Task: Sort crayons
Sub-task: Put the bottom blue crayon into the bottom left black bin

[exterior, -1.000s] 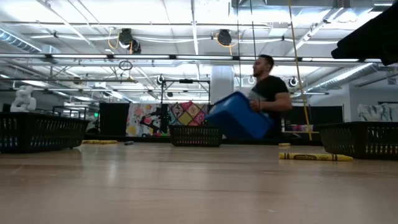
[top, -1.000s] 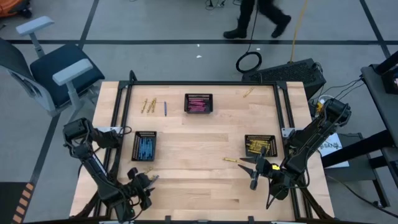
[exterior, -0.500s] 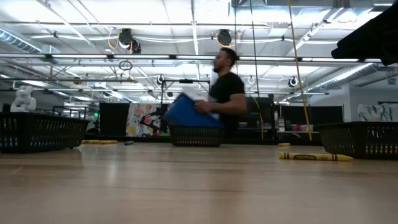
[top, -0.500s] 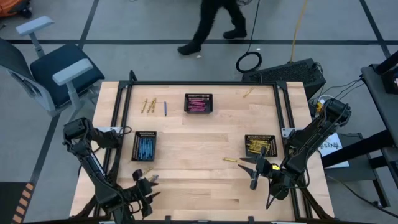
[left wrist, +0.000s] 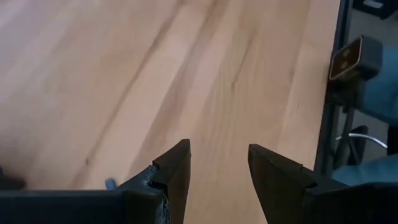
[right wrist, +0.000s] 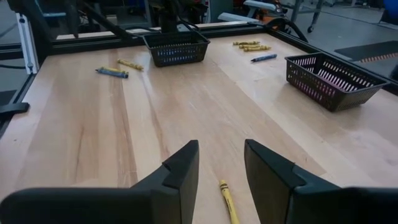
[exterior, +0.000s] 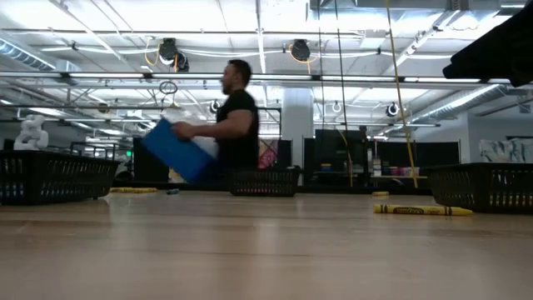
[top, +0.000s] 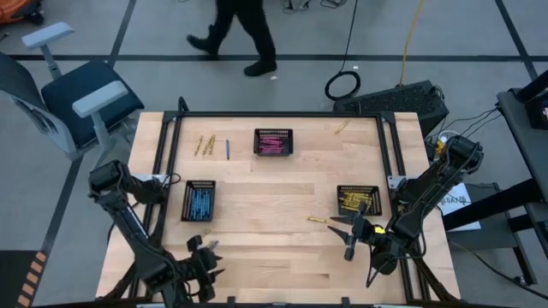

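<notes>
My left gripper (left wrist: 217, 171) sits at the near left corner of the wooden table (top: 274, 197), fingers parted over bare wood, nothing between them and nothing touched. My right gripper (right wrist: 221, 168) is well above the near right part of the table, fingers likewise apart and empty; a yellow crayon (right wrist: 227, 200) lies flat on the wood just ahead of the gap, not in contact with either finger that I can see. Crayons otherwise: blue ones fill the black mesh basket on the left (top: 199, 201), pink ones the basket at the far middle (top: 273, 142), yellow ones the basket on the right (top: 357, 199). Loose pieces: a few yellow crayons (top: 205, 145) with a blue crayon (top: 228, 148) beside them at the far left, a yellow crayon near the far right corner (top: 342, 127), and a blue and yellow pair (right wrist: 119, 68) near the blue basket. A person (exterior: 226, 125) carrying a blue bin (exterior: 175, 152) is beyond the table.
</notes>
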You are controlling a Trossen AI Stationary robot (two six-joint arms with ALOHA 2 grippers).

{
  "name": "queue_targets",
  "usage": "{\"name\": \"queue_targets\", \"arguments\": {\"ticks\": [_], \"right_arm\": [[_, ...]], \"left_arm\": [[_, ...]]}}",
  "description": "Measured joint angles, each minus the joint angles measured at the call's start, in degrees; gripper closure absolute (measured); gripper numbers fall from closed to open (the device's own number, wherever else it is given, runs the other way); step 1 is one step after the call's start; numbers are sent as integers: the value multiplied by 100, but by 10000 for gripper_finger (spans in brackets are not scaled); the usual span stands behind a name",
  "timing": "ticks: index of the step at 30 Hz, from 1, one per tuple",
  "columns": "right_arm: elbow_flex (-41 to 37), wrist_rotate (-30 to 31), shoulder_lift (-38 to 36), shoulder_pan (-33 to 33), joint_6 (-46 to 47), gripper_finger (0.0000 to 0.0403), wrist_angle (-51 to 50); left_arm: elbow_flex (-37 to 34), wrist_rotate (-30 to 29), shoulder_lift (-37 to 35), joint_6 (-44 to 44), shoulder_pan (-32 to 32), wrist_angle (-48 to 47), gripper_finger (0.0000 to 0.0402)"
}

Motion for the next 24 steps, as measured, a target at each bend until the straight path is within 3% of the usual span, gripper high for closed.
{"name": "queue_targets", "arguments": {"ticks": [5, 10, 15, 24], "right_arm": [[0, -2, 1, -34, -50, 289, -2], [0, -3, 1, -51, -59, 289, -2], [0, -2, 1, -51, -58, 289, -1], [0, -4, 1, -51, -96, 289, -6]], "left_arm": [[-17, 329, 13, -542, -127, -83, 233], [-50, 514, 110, -1821, -377, -638, 233], [-622, 947, 192, -2732, -476, -438, 233], [-1484, 916, 192, -2808, -487, 16, 233]]}}
